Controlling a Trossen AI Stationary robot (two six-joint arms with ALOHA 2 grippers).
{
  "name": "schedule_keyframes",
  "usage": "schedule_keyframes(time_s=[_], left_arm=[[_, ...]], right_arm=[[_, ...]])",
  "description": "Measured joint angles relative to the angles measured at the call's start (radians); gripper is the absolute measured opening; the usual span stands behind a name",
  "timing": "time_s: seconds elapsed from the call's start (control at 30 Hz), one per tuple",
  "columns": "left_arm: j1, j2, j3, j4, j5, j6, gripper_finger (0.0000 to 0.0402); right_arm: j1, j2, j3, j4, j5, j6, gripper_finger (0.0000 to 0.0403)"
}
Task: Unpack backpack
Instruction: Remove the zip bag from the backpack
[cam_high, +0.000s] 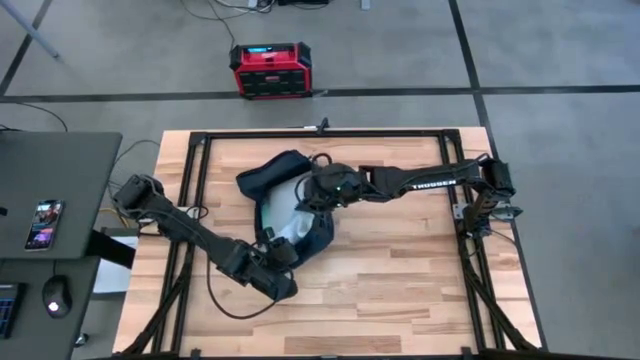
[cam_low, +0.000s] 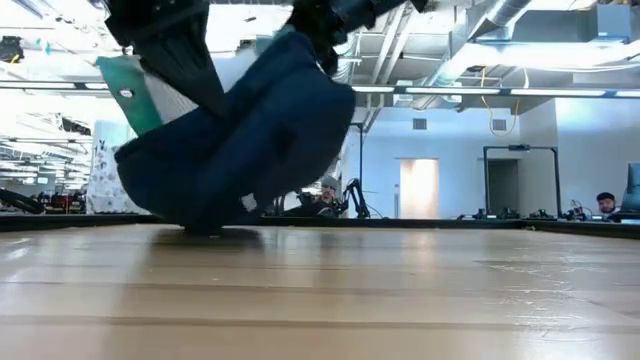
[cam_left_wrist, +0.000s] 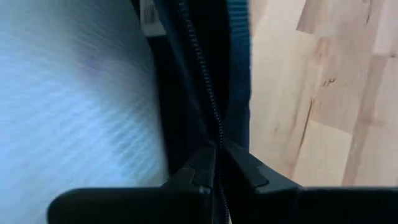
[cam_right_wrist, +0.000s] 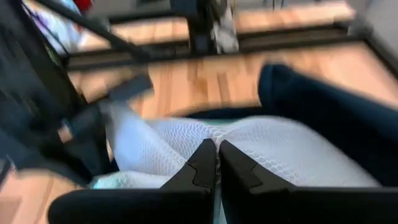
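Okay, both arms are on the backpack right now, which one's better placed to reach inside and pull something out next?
Probably the right. Its end effector is shut on a pale mesh item in the backpack's open mouth, while the left end effector is shut on the zipper edge, better left holding the bag open.

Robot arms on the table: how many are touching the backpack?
2. The left end effector is shut on the zipper edge of the backpack, at its near side. The right end effector is shut on a pale mesh item packed in it, at the far side.
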Motion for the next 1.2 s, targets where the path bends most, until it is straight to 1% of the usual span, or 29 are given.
schedule_keyframes(time_s=[0.23, 0.4, 0.5, 0.6, 0.67, 0.8, 0.9, 1.0, 1.2], left_arm=[[0.001, 0.003, -0.001, -0.022, -0.006, -0.007, 0.0001], [0.001, 0.003, -0.001, -0.064, -0.010, -0.035, 0.0000], [0.001, -0.001, -0.001, -0.097, -0.057, -0.067, 0.0000], [0.002, -0.004, 0.001, -0.119, -0.143, -0.092, 0.0000], [0.003, -0.003, -0.001, -0.137, -0.171, -0.096, 0.0000], [0.011, -0.004, 0.000, -0.131, -0.194, -0.065, 0.0000], [0.012, -0.004, 0.000, -0.130, -0.224, -0.048, 0.0000], [0.011, -0.004, 0.000, -0.135, -0.238, -0.034, 0.0000], [0.012, -0.004, 0.000, -0.180, -0.262, -0.019, 0.0000]], right_arm=[[-0.010, -0.002, 0.054, 0.034, 0.018, -0.017, 0.0000], [-0.026, -0.019, 0.113, -0.032, 0.002, -0.035, 0.0000], [-0.028, -0.048, 0.143, -0.061, -0.021, -0.035, 0.0000], [-0.023, -0.060, 0.157, -0.056, -0.060, -0.012, 0.0000], [-0.025, -0.060, 0.164, -0.067, -0.091, 0.006, 0.0000], [-0.030, -0.069, 0.167, -0.063, -0.157, 0.067, 0.0000], [-0.040, -0.070, 0.169, -0.048, -0.251, 0.128, 0.0000], [-0.042, -0.071, 0.170, -0.029, -0.318, 0.186, 0.0000], [-0.059, -0.078, 0.170, 0.032, -0.416, 0.298, 0.0000]])
